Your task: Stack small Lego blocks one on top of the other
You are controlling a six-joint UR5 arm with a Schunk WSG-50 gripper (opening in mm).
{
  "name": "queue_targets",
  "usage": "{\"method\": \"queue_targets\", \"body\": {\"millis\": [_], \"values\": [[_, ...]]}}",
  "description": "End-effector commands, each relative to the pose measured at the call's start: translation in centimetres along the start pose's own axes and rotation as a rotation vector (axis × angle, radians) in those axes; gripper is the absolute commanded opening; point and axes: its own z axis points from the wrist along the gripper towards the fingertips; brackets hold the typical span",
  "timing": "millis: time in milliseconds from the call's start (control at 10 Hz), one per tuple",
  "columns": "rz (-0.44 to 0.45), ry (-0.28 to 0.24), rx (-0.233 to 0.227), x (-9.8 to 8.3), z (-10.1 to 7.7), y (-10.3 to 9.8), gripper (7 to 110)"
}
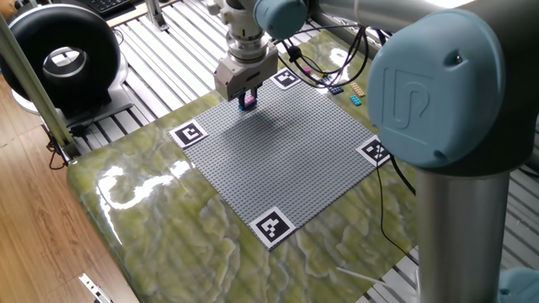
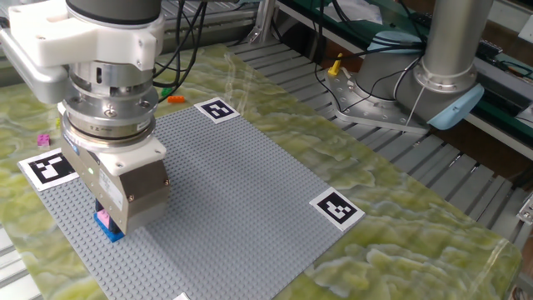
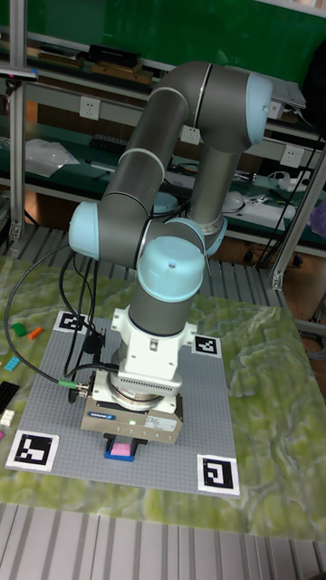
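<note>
Gripper [image 3: 120, 446] low over grey baseplate [image 2: 250, 200], finger spread hidden by its body so cannot tell, pink brick [image 2: 103, 218] atop blue brick [image 2: 112, 233] beneath it, near left marker square [image 3: 33, 449].

Glossy marbled green tabletop [image 1: 160, 210]; matt grey studded baseplate [image 1: 286, 160], probably plastic.

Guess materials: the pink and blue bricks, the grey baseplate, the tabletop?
Pink brick on blue brick: likely moulded plastic, going by the saturated solid colour and crisp edges. Grey baseplate: probably matte plastic, an even stud grid without glare. Tabletop: glossy green-yellow marbled surface with bright reflections; stone, laminate or printed film, cannot tell.
</note>
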Motion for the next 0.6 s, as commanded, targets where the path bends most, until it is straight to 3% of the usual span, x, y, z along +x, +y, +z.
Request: {"method": "queue_targets", "body": {"millis": [0, 500], "values": [[0.011, -0.007, -0.009, -0.2, -0.06, -0.05, 7], [0.014, -0.01, -0.014, -0.15, 0.29, -0.08, 7]]}}
